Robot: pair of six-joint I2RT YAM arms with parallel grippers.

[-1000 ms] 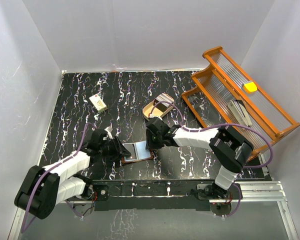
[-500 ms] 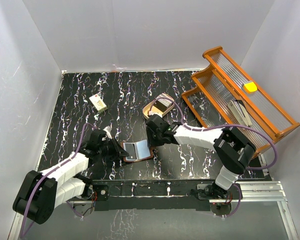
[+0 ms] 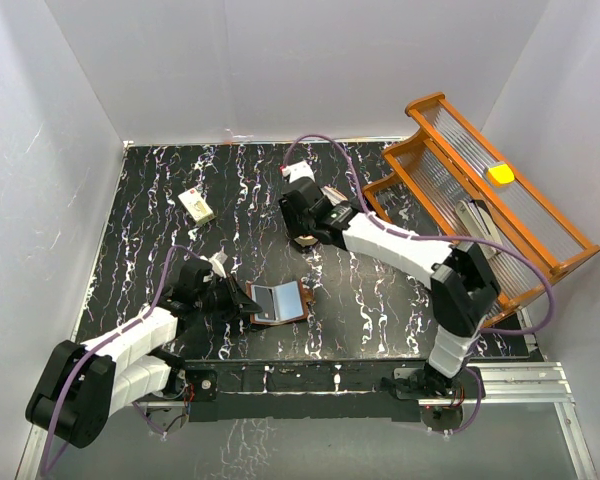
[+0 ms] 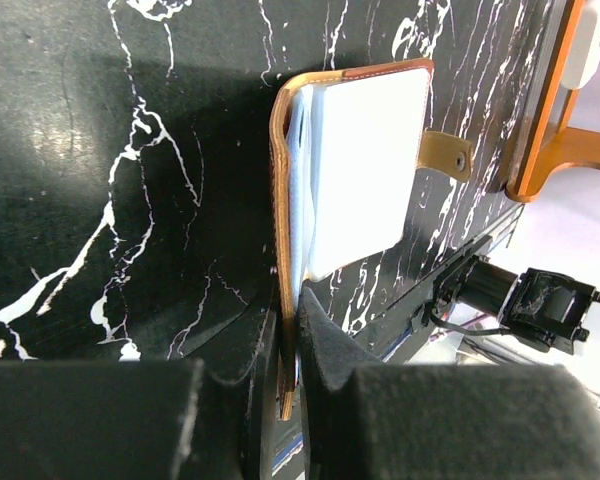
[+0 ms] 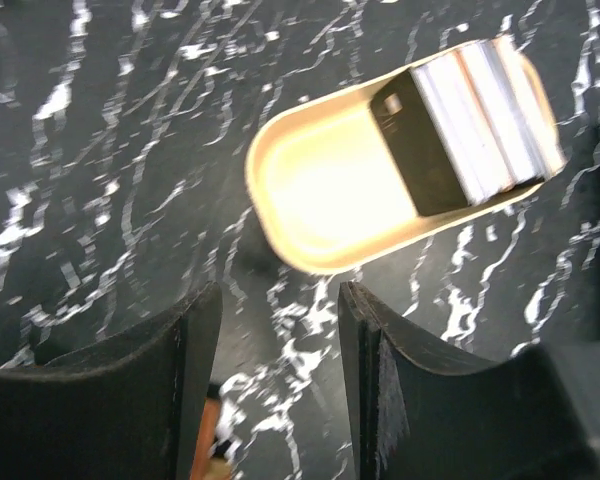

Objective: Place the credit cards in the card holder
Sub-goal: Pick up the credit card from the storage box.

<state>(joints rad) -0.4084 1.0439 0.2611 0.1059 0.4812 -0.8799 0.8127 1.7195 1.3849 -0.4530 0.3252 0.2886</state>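
We are pinching the card holder [image 3: 280, 300] by its left edge with our left gripper [image 3: 236, 299], whose two fingers are pressed together on the brown leather. The card holder is lying on the black marbled table [image 3: 160, 180], in the lower middle of the top view, just right of that gripper. Our left arm is lying low and reaching from the lower left corner toward the middle. The card holder is open with its grey-blue lining facing up. Its long side is running left to right, and its little strap with the snap is sticking out at the right end. Our right arm is stretching from the lower right up to the upper middle of the top view, with the wrist pointing down. Our right gripper [image 5: 278, 330] is hanging over the beige oval tray [image 5: 320, 190] with its fingers spread apart and nothing between them. The credit cards [image 5: 480, 115] are sitting in the upper right end of that tray, apart from the fingers. In the right wrist view the tray is pointing from lower left to upper right, and the pale card edges are showing.
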